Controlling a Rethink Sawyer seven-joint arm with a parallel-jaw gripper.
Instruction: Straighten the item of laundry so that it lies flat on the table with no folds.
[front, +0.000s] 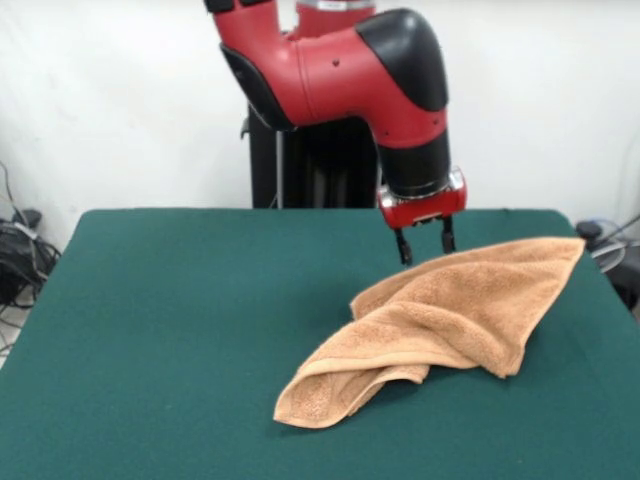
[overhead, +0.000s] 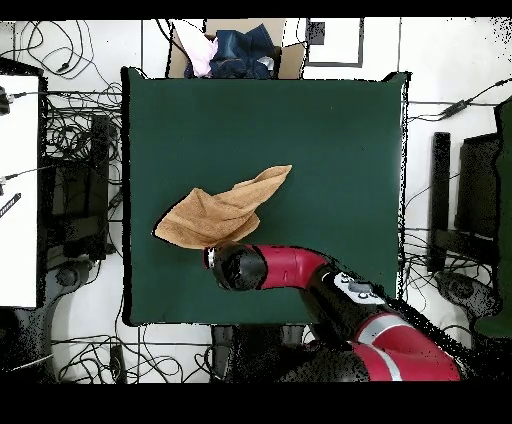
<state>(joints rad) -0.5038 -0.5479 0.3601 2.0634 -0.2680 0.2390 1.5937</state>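
Observation:
The tan terry-cloth towel (front: 450, 310) lies crumpled on the green table (front: 180, 330), right of centre. It is folded over itself, with one corner stretched toward the table's right edge and a rolled end pointing to the front. No label shows. My gripper (front: 425, 243) hangs from the red arm just behind the towel's far edge. Its two black fingers (front: 403, 246) stand apart and hold nothing; their tips are at or just above the cloth. In the overhead view the towel (overhead: 222, 212) lies left of centre on the table (overhead: 330, 150), and the arm's wrist hides the gripper.
The black pedestal (front: 300, 160) stands behind the table's far edge. In the overhead view a cardboard box with clothes (overhead: 235, 52) sits beyond the table's top edge. Cables lie on the floor at the left (overhead: 70, 200).

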